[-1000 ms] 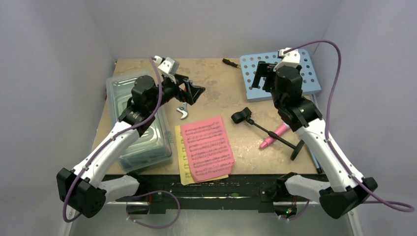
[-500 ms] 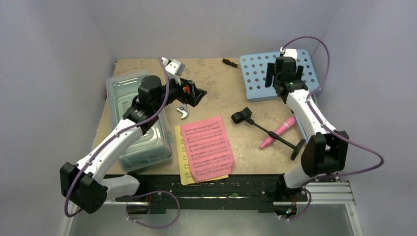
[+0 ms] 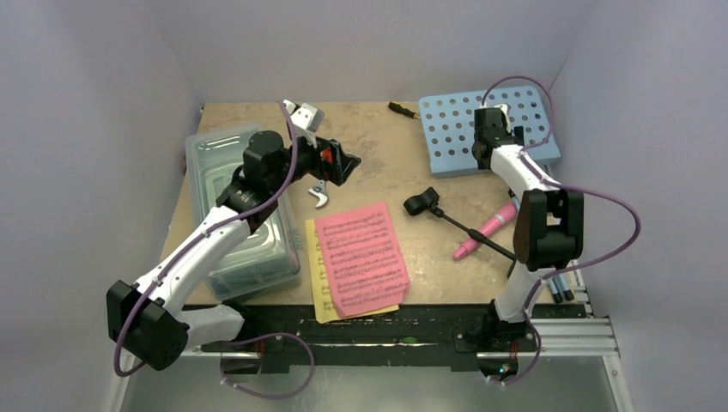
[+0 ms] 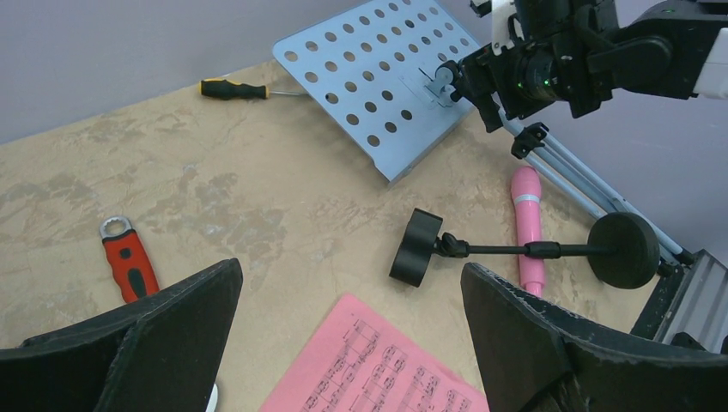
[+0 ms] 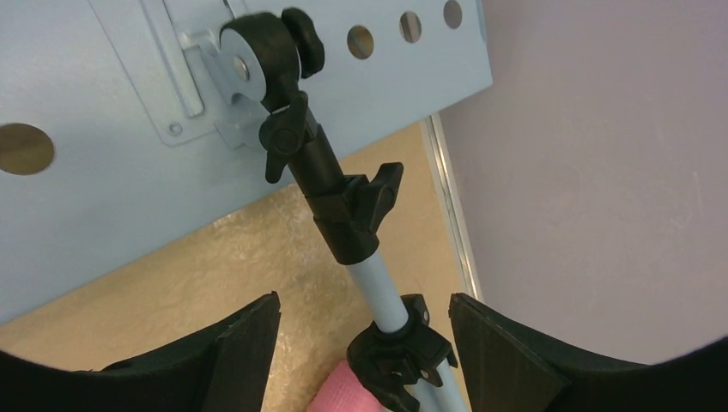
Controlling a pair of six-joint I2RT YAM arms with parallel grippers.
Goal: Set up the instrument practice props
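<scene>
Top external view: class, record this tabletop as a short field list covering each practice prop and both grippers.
Music stand: light blue perforated music stand, lying flat, far right
Pages: pink sheet-music page overlapping yellow sheet-music page, near edge
Mic stand: black round-based mic stand, lying on its side
Microphone: pink toy microphone, under the mic stand's shaft
Left gripper: open, empty
Right gripper: open, straddling the music stand's pole

Surface materials and finishes
Music stand desk [image 4: 391,129]: light blue painted sheet metal, matt, smooth. Its tube [image 5: 378,292]: pale, smooth, with black plastic clamps [image 5: 352,215]. Sheet-music page [image 3: 360,257]: pink matt paper. Toy microphone [image 4: 525,227]: glossy pink plastic. Tabletop [image 3: 386,172]: worn, mottled board. Lidded box [image 3: 275,249]: clear, glossy plastic.
</scene>
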